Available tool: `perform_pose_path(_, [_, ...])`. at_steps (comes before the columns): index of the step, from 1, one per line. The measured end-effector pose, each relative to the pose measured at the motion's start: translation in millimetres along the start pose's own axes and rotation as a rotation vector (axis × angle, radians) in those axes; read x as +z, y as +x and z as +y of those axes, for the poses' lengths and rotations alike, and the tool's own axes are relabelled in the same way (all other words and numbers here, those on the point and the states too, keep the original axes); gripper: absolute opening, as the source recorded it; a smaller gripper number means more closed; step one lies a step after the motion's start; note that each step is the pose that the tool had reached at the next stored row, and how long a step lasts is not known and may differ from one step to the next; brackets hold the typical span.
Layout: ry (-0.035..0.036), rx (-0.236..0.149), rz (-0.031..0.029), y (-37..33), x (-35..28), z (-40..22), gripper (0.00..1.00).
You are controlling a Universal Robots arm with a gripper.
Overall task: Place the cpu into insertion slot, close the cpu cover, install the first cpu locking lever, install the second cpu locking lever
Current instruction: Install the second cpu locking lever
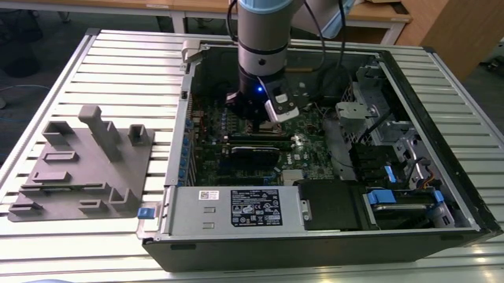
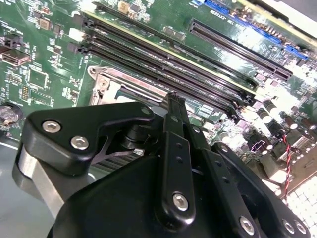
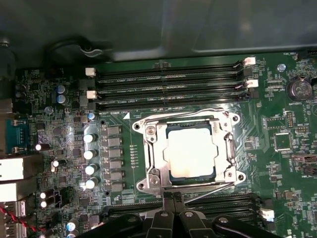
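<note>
In the first wrist view the cpu [image 3: 190, 151], a pale silver square, lies flat in the insertion slot [image 3: 169, 172] on the green board. The silvery cpu cover [image 3: 154, 148] is down around it, and the chip shows through the cover's window. One thin wire lever [image 3: 188, 115] runs along the socket edge beside the memory slots. Another lever [image 3: 210, 184] runs along the opposite edge. My gripper [image 3: 172, 197] is shut, its tips just off that second lever's end with nothing between them. The exterior view has the gripper [image 1: 264, 125] low over the board inside the computer case. The cover's corner [image 2: 105, 82] shows past the fingertips [image 2: 173, 101].
Long black memory slots [image 3: 168, 84] flank the socket on both sides, and a row of capacitors [image 3: 90, 153] stands nearby. The case walls, a power supply [image 1: 236, 206] and drive bays [image 1: 393, 197] ring the board. A grey fixture [image 1: 82, 165] sits on the slatted table at the exterior view's left.
</note>
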State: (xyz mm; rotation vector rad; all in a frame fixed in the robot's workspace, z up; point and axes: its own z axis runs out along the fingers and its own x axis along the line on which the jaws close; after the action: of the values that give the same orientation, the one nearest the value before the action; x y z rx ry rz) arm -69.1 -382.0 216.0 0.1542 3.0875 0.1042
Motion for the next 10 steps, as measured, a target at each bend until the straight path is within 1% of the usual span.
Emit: perform_pose_path(10, [-0.0002,0.000,-0.0019,3.4,0.3,-0.3,0.11])
